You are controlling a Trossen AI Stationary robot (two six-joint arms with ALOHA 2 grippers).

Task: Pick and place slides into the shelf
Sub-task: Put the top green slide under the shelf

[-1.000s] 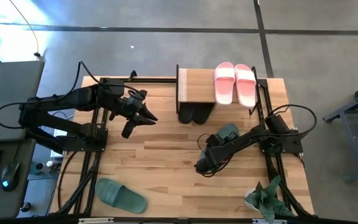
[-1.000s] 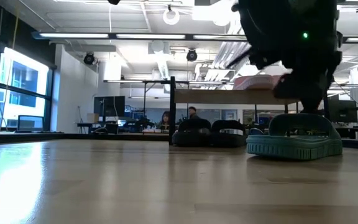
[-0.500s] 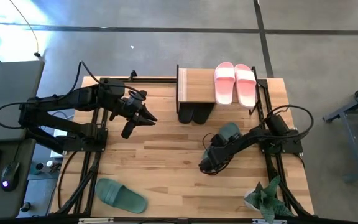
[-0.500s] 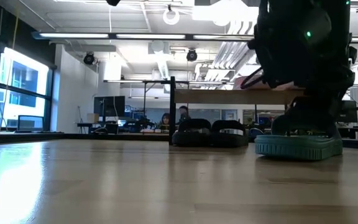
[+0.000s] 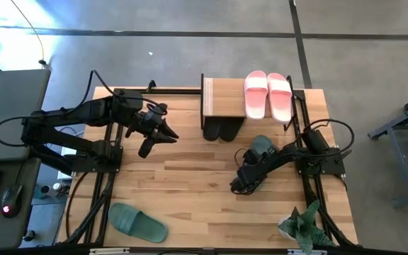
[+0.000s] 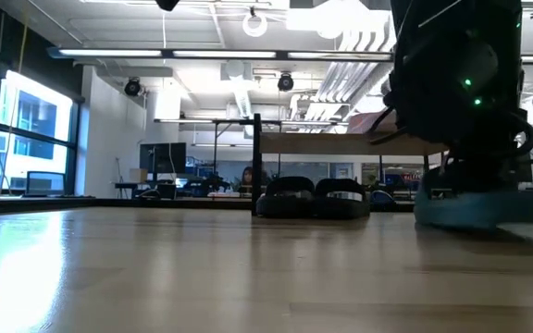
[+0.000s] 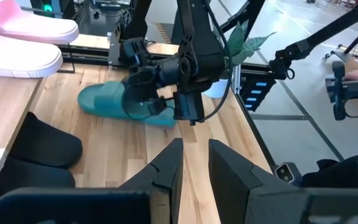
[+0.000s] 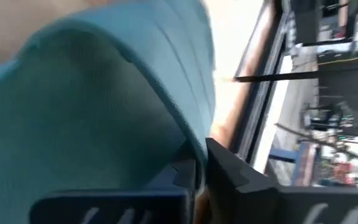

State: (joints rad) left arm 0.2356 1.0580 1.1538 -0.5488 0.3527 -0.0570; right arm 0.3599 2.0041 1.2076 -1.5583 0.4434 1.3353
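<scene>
A green slide (image 5: 263, 145) lies on the table in front of the shelf (image 5: 224, 98), with my right gripper (image 5: 253, 158) shut on it. The left wrist view shows the same slide (image 7: 101, 102) and gripper (image 7: 158, 104). A second green slide (image 5: 137, 222) rests sole-down near the table's front left. The pink slides (image 5: 268, 95) sit on the shelf's top. The black slides (image 5: 222, 131) stand under it, toes outward. My left gripper (image 5: 167, 134) hangs still above the table's left half, open, with nothing between its fingers (image 7: 169, 165). My right gripper pinches the edge of the green slide's strap (image 8: 197, 134) between its two fingers. They slant down at it from the table's right side. The slide's sole (image 6: 475, 215) looks to be on the table.
A potted plant (image 5: 302, 227) stands at the table's front right corner, close in front of the right arm. Black frame rails run along both table sides. Bare wood lies between the two arms.
My right gripper has gone down and toward the far right, onto the green slide. The slide has slid a little toward the table's right edge, staying on the wood.
</scene>
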